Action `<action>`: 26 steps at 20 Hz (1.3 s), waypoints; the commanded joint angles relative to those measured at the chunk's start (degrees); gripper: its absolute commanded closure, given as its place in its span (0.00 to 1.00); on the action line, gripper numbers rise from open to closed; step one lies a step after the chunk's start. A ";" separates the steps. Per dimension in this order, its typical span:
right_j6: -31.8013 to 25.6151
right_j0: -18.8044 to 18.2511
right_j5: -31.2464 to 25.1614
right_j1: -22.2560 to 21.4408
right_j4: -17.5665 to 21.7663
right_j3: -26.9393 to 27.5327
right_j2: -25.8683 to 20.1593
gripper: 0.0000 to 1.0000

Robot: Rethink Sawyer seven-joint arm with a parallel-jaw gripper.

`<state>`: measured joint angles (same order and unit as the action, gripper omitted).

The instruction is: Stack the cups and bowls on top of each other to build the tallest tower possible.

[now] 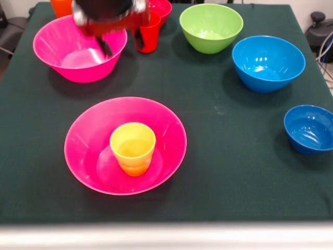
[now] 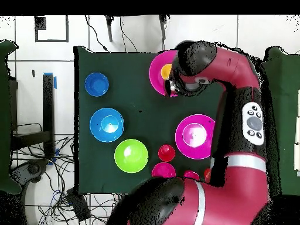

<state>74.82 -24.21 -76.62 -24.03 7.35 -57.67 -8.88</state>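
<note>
A wide hot pink bowl [image 1: 88, 156] sits near the table's front with the yellow-orange cup [image 1: 132, 148] upright inside it. In the overhead view the same bowl [image 2: 155, 70] and cup [image 2: 166, 71] are partly covered by the arm [image 2: 199, 64]. My gripper [image 1: 104, 34] is blurred and hangs high at the top of the front view, over the right rim of the second pink bowl [image 1: 57, 49]. It holds nothing that I can see. A red cup [image 1: 147, 32] stands just right of it.
The lime green bowl [image 1: 210, 27], light blue bowl [image 1: 268, 62] and small dark blue bowl [image 1: 309, 128] stand along the right side. A small red bowl [image 1: 162, 7] and the orange cup [image 1: 61, 6] are at the far edge.
</note>
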 commanded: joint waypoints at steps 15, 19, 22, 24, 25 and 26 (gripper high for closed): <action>10.23 0.49 36.88 -22.92 -2.33 -52.03 4.70 0.00; 10.67 -0.37 40.53 -22.43 -3.34 -54.82 4.26 0.00; 10.77 -0.80 43.13 -22.00 -3.71 -56.81 3.92 0.00; 11.06 -0.66 44.10 -22.27 -3.88 -58.09 4.17 0.00; 10.94 -0.96 45.38 -22.36 -3.78 -59.14 4.14 0.00; 10.95 -0.97 46.15 -22.32 -3.80 -59.72 4.10 0.00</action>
<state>75.24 -24.61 -36.74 -47.05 4.85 -108.73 -2.84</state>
